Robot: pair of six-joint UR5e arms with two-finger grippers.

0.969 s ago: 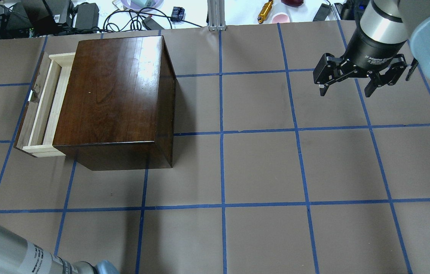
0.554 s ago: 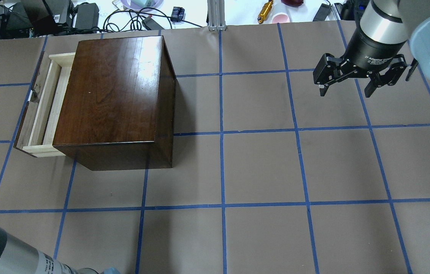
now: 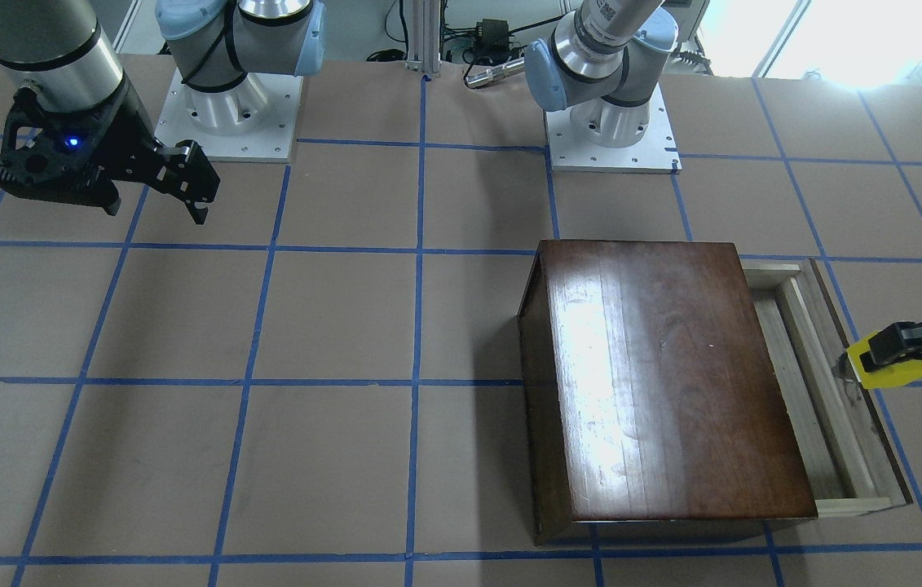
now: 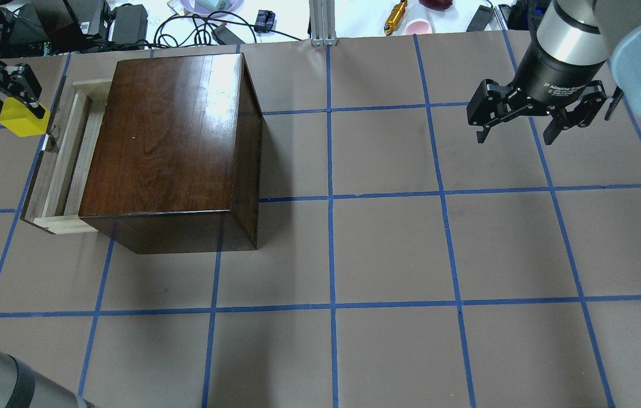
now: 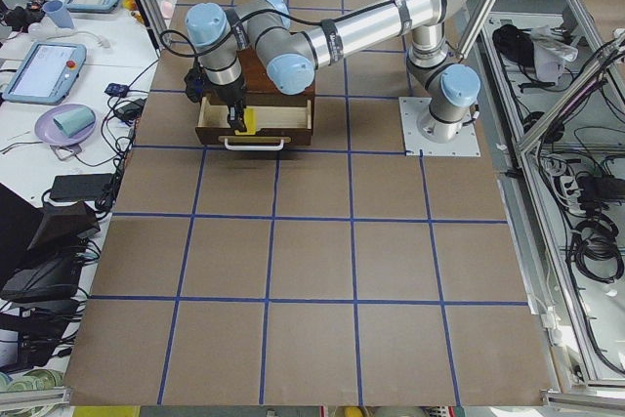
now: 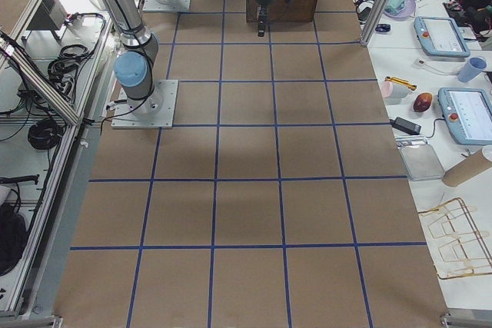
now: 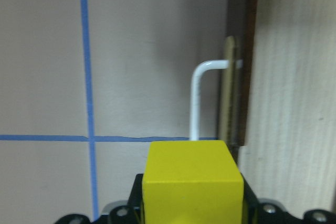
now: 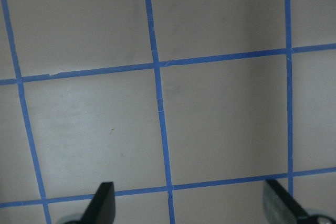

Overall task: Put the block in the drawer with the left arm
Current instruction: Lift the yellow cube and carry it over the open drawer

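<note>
Left gripper (image 3: pixel 880 359) clamping on the yellow block (image 7: pixel 193 182), holding it in the air just outside the drawer (image 4: pixel 61 164) front, above the white handle (image 7: pixel 197 100), drawer standing pulled out of the dark box (image 4: pixel 173 136), right gripper (image 4: pixel 516 137) hanging far across the table (image 4: pixel 388 243), jaws apart.

We count: one block (image 4: pixel 22 122), one wooden box (image 4: pixel 167 141), one drawer (image 4: pixel 65 164), one white handle (image 7: pixel 195 103), two grippers: left gripper (image 4: pixel 17 109), right gripper (image 4: pixel 516 136).
</note>
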